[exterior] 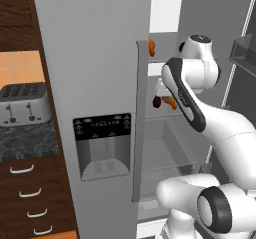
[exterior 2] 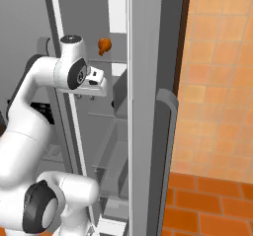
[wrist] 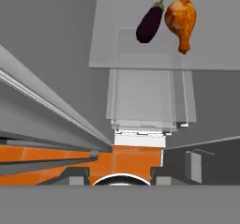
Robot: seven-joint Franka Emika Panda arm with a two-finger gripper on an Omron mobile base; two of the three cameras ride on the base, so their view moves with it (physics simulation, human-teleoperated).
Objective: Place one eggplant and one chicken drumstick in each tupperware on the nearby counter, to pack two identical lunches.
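Eggplant (wrist: 149, 24) well beyond fingers (wrist: 75, 175)

You had a pale translucent fridge shelf (wrist: 140, 49) in the hand view, and on it lay one eggplant (wrist: 150, 23) and one chicken drumstick (wrist: 182, 18), side by side and nearly touching. The drumstick's thin bone end pointed toward the shelf's front edge. In the left base view, the dark speckled counter (exterior: 25, 140) sat well to the left of the fridge and carried a silver four-slot toaster (exterior: 24, 104).
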